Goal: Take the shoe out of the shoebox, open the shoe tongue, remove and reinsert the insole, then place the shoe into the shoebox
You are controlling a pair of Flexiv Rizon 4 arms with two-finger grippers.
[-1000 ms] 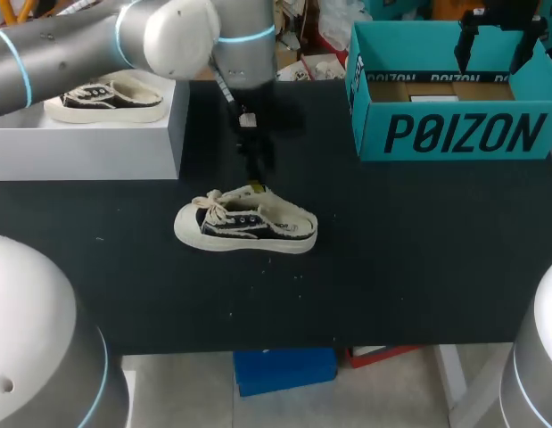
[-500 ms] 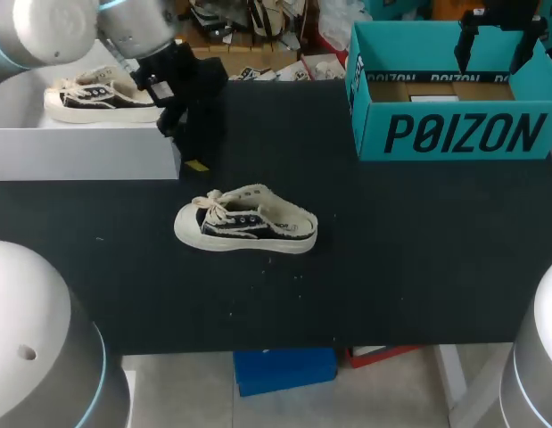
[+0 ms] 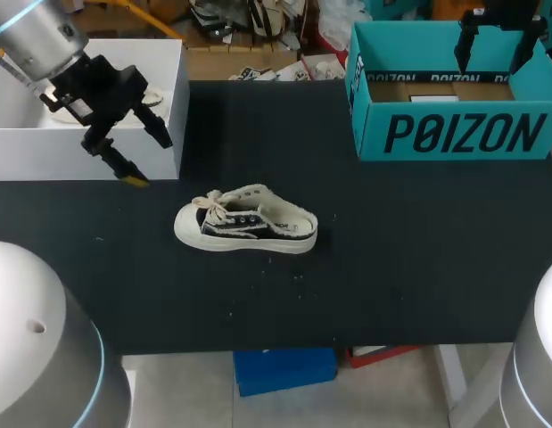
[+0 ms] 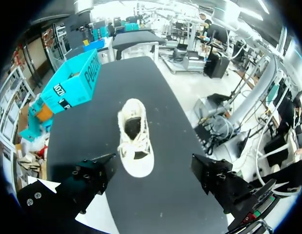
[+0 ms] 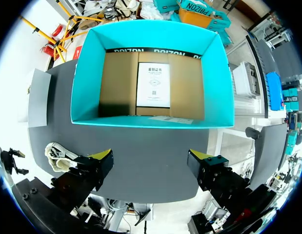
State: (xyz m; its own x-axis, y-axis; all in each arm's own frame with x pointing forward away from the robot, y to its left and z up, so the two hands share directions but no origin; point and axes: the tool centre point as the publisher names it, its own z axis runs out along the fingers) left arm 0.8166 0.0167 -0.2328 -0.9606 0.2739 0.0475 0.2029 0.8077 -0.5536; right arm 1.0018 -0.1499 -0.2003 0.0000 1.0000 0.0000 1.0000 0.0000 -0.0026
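Note:
A small black-and-cream shoe (image 3: 246, 227) lies on its sole in the middle of the black table, laces toward my left side. In the left wrist view the shoe (image 4: 135, 141) is ahead of the fingers, its opening facing up. My left gripper (image 3: 137, 152) hangs open by the front corner of a white box, apart from the shoe, nothing in it. The teal shoebox (image 3: 454, 134) stands at the back right, holding only a white card (image 5: 153, 85). My right gripper (image 3: 498, 36) hovers open above the shoebox (image 5: 146, 122), its yellow fingertips (image 5: 103, 156) spread wide.
A white box (image 3: 88, 147) stands at the back left, with a second shoe (image 3: 152, 95) in it mostly hidden behind my left gripper. The black tabletop (image 3: 409, 259) lies bare between the shoe and the front edge.
My left arm has swung from just behind the shoe away to the left, up to the white box, and its fingers have spread wider. Neither the shoe nor the right arm has moved.

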